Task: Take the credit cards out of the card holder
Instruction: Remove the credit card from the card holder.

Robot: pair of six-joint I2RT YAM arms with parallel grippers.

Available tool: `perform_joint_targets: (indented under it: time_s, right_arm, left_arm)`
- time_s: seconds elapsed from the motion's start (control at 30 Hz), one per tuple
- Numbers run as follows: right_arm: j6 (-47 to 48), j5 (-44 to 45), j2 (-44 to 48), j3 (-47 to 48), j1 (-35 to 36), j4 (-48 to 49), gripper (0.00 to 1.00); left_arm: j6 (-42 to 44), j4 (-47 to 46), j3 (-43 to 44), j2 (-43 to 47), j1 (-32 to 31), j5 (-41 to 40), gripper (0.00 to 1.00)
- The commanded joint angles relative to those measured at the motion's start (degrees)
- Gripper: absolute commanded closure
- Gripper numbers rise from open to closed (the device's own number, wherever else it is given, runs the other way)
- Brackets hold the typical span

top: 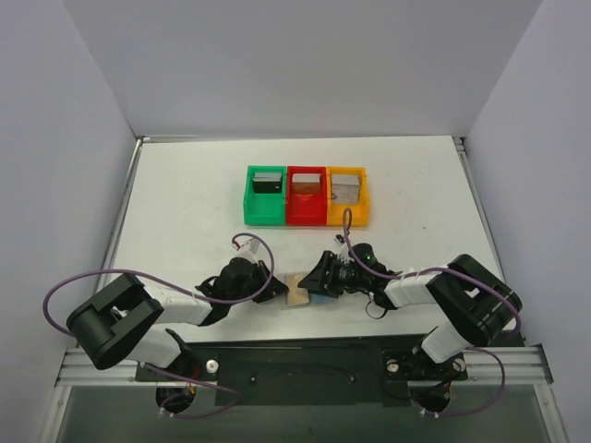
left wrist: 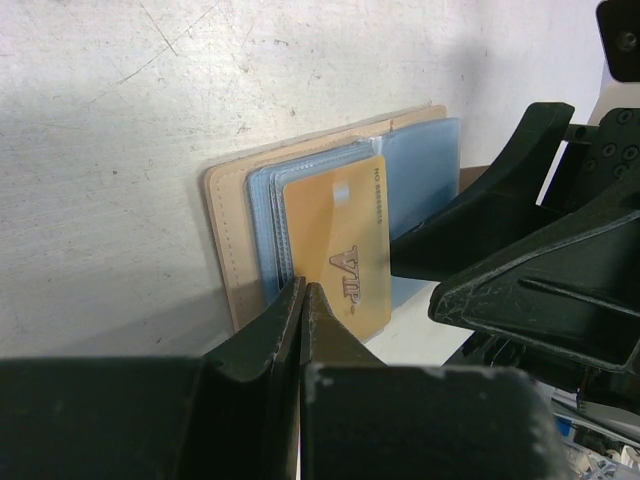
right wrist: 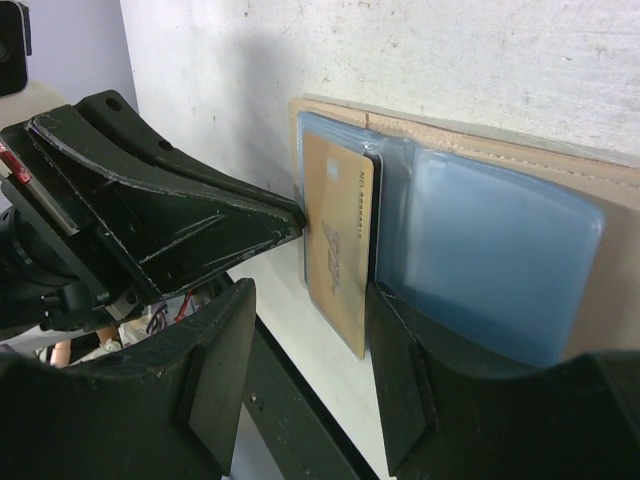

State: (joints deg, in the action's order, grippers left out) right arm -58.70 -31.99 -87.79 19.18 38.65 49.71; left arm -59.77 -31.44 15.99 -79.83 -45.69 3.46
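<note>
The tan card holder (top: 312, 297) lies open on the table between my two grippers, its bluish pocket panels (right wrist: 500, 240) facing up. A gold credit card (left wrist: 345, 250) marked VIP sticks partway out of one pocket toward the near table edge. My left gripper (left wrist: 303, 290) is shut, its tips against the card's near corner and the pocket edge; I cannot tell if anything thin is pinched. My right gripper (right wrist: 308, 295) is open. The card's (right wrist: 335, 240) free end lies between its fingers, next to the finger (right wrist: 400, 370) that rests on the holder.
A green bin (top: 265, 210), a red bin (top: 306, 212) and an orange bin (top: 348, 214) stand in a row behind the holder. Each holds one thick, box-like thing: dark (top: 268, 182), brownish (top: 306, 184), grey (top: 345, 189). The table's near edge is just in front of the grippers.
</note>
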Motion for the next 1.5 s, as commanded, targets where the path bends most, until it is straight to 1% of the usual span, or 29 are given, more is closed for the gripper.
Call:
perform_joint_targets:
  time_s: [0.0, 0.17, 0.6, 1.47]
  right_arm:
    - [-0.80, -1.58, 0.69, 0.77, -0.16, 4.60, 0.56]
    - [-1.86, -2.82, -0.28, 0.60, -0.07, 7.85, 0.56]
    - [-1.77, -3.17, -2.47, 1.56, -0.07, 7.15, 0.56]
    - [-4.50, -4.40, -7.49, 2.71, 0.37, 13.04, 0.56]
  left_arm:
    - [0.35, -0.37, -0.17, -1.90, -0.27, -0.56, 1.00]
    - [0.18, -1.52, -0.43, -3.31, -0.27, -0.30, 1.00]
    - [0.00, -3.01, -0.61, -4.28, -0.27, 0.23, 1.00]
    - [-0.79, -4.86, -1.40, -4.46, -0.19, 0.76, 1.00]
